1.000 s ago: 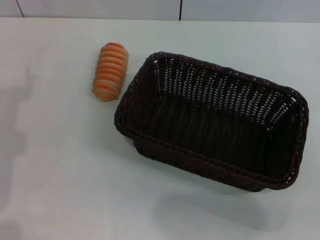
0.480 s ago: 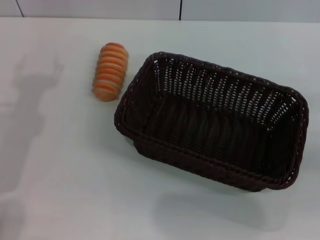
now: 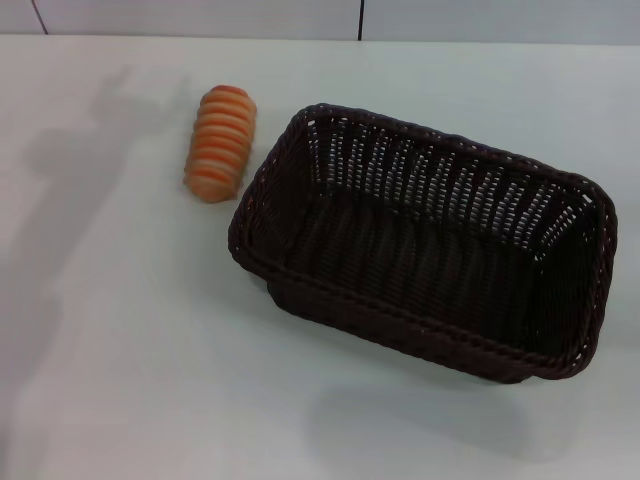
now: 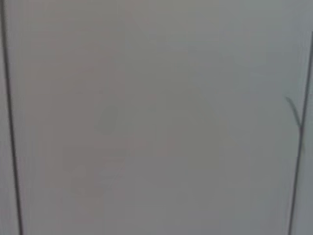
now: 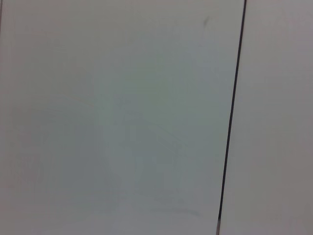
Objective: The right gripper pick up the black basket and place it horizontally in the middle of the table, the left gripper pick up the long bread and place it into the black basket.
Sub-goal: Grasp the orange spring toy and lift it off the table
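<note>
Basket: the black basket [image 3: 425, 245] sits open side up on the table [image 3: 130, 380], skewed at a diagonal, on the robot's right half of the surface. Its long axis is not yet square to the table edge, which is likely why the task asks for it to be set horizontally in the middle first.

Bread: the long bread [image 3: 221, 142] lies flat on the table just beside the basket's far-left corner, apart from the rim and outside the basket. Lying free like that, it leaves its long sides open for a pinch across the width.

Right gripper: not visible in any of the 3 views, so whether it is released or clenched cannot be told. Its wrist camera shows only a plain pale panel with 1 dark seam; the arm is moving, well away from the basket.

Left gripper: its jaws are open. A soft arm-shaped shadow falls on the table to the bread's left, so this arm appears to hang above that side.

Places relative to the pincers: neither basket nor bread is between any fingers; both rest untouched.

Stage: judged as the very start, with the basket not yet grasped and the bread step waiting on it.
</note>
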